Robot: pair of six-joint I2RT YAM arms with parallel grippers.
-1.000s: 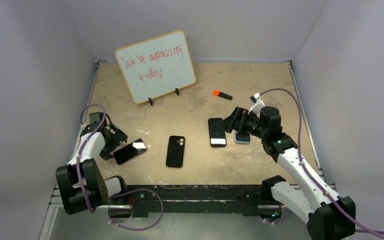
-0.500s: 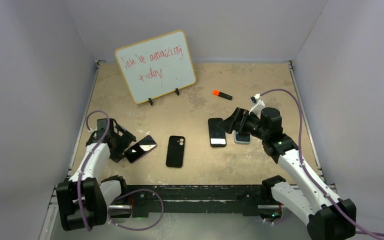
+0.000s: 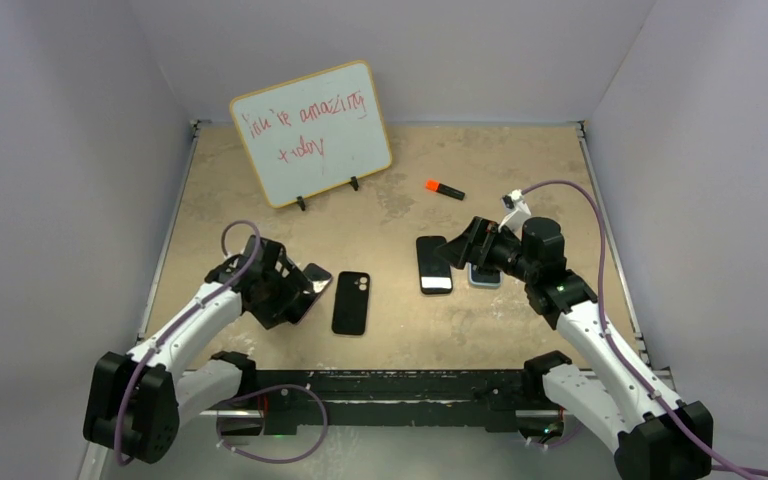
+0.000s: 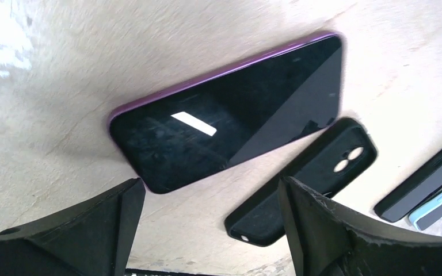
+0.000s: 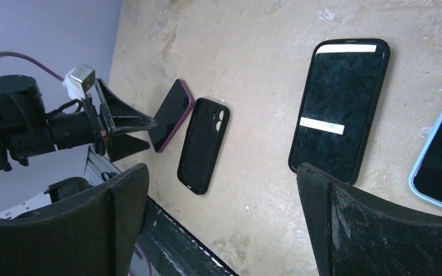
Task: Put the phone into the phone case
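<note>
The phone (image 3: 314, 276) is not in the case (image 3: 351, 302) yet. It lies screen up on the table (image 3: 400, 335), its long side angled toward the case, which sits just beside it, empty and with its camera cutout at the far end. The left gripper (image 3: 293, 294) is low over the phone's near end with its jaws spread wide and nothing held. From the wrist view the phone's corner is very near one finger (image 4: 98, 224), but I cannot tell whether they touch. The right gripper (image 3: 457, 250) hangs wide open and empty well to the right, above a second phone (image 3: 435, 265) in a dark case and a light-blue one (image 3: 484, 276). So only sliding the phone over beside the case looks done. What is left, as I judge it, is picking up the phone, lining it up over the case and pressing it in.
</note>
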